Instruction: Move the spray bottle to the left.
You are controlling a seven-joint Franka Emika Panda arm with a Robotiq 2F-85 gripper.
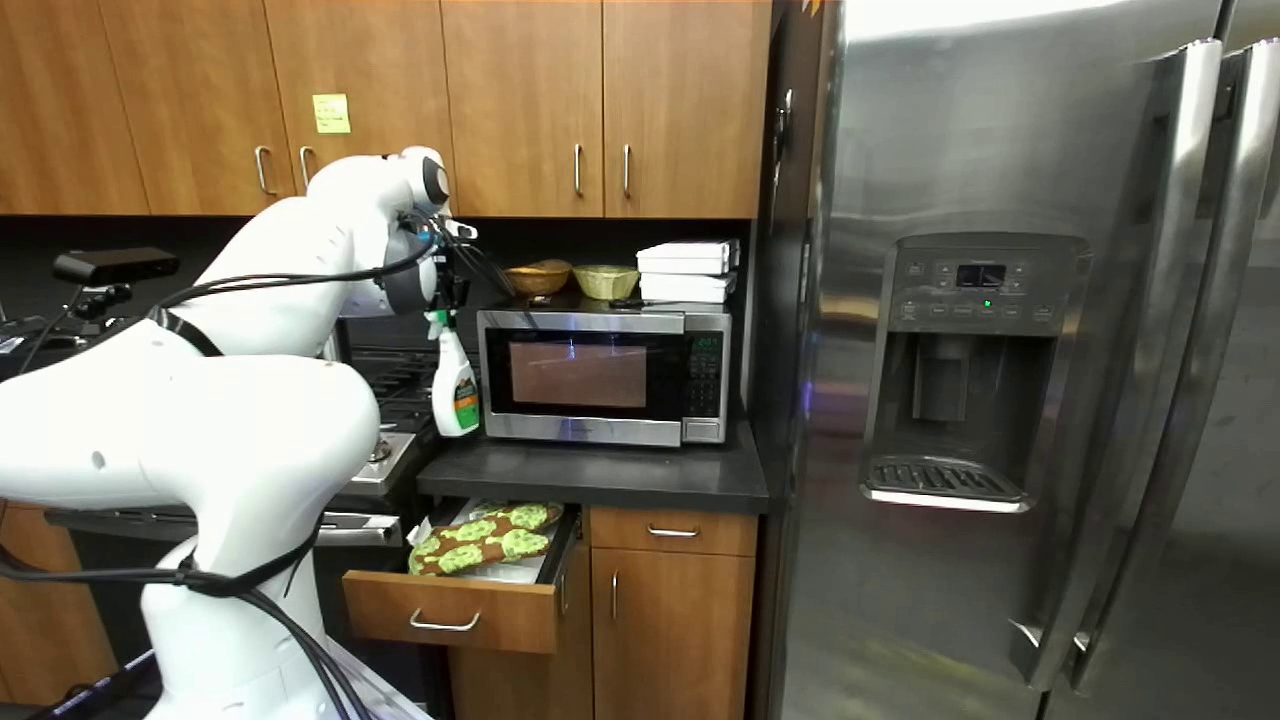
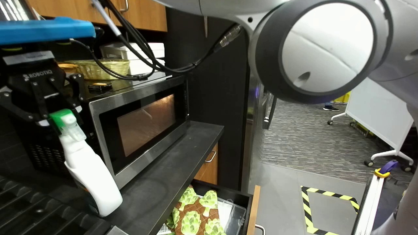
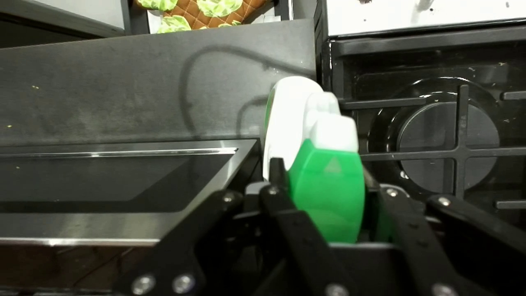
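Hand (image 3: pixel 324 181) clamped on spray bottle (image 2: pixel 91 169) near top — bottle hangs beneath, tilted.

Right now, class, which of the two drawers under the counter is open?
The pulled-out drawer holding patterned mitts; the other drawer, nearer the fridge, is shut.

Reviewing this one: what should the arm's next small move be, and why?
Probably a slight lift. The gripper is shut on the top of the spray bottle, which tilts, with the microwave on one side and the stove grate on the other. Whether its base clears the counter can't be told, so height seems wise before shifting sideways.
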